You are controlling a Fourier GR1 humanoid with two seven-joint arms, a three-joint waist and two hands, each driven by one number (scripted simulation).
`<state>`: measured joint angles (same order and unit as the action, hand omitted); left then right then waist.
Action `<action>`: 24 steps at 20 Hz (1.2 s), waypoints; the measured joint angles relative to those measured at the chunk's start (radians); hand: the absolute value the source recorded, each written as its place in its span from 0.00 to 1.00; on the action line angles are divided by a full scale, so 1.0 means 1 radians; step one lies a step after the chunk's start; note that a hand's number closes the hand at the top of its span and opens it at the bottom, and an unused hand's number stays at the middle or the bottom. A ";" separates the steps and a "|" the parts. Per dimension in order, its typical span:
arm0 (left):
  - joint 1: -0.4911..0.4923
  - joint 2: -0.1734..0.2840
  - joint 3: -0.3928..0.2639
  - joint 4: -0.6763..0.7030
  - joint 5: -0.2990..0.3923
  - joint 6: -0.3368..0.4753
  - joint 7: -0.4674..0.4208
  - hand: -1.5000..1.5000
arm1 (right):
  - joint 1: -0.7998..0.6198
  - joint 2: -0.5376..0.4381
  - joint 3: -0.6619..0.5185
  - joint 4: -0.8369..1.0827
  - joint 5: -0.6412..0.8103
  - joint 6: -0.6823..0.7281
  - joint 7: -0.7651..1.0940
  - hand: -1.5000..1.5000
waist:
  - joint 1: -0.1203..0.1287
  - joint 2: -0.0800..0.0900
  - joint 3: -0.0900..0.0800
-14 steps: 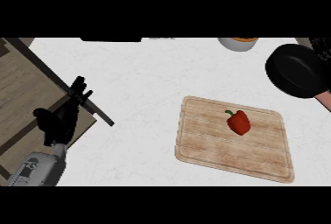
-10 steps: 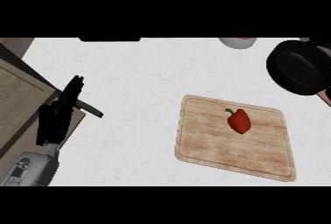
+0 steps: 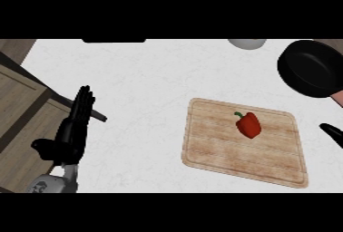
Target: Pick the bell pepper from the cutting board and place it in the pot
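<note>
Cutting board (image 3: 234,154): pale wood, grained, matt. Bell pepper (image 3: 249,125): smooth, glossy red. Pot (image 3: 313,68): black, matt. Counter (image 3: 154,77): white, smooth stone look.

The bell pepper (image 3: 249,125) is showing glossy red with a small green stem. The cutting board (image 3: 245,142) is showing pale tan wood with faint lengthwise grain stripes. The pot (image 3: 311,68) is looking plain black. The table (image 3: 147,77) is showing white with faint grey marbling. The left robot hand (image 3: 70,136) is showing black above a grey forearm.

Black left hand (image 3: 69,138), grey forearm (image 3: 50,183)
</note>
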<state>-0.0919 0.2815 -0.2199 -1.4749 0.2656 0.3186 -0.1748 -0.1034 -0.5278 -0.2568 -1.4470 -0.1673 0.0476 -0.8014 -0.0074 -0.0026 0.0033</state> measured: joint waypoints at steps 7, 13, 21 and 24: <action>0.050 -0.012 0.005 -0.050 -0.016 -0.005 -0.007 0.50 | 0.184 0.048 0.006 -0.101 0.080 0.028 -0.187 0.00 | 0.000 0.000 -0.003; 0.068 -0.026 -0.006 -0.068 -0.035 0.008 -0.007 0.50 | 0.306 -0.051 0.055 -0.214 0.297 -0.016 -0.044 0.00 | -0.002 0.000 -0.006; 0.059 -0.040 -0.013 -0.087 -0.052 0.013 0.015 0.50 | 0.314 -0.093 0.208 -0.360 0.596 -0.025 0.338 0.00 | 0.009 0.002 -0.005; 0.071 -0.038 -0.002 -0.093 -0.056 -0.001 0.019 0.50 | 0.285 -0.052 0.273 -0.380 0.677 -0.012 0.445 0.00 | 0.011 0.002 -0.005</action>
<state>-0.0211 0.2436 -0.2219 -1.5683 0.2097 0.3180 -0.1563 0.1817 -0.5794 0.0162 -1.8266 0.5101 0.0360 -0.3560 0.0033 -0.0002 -0.0013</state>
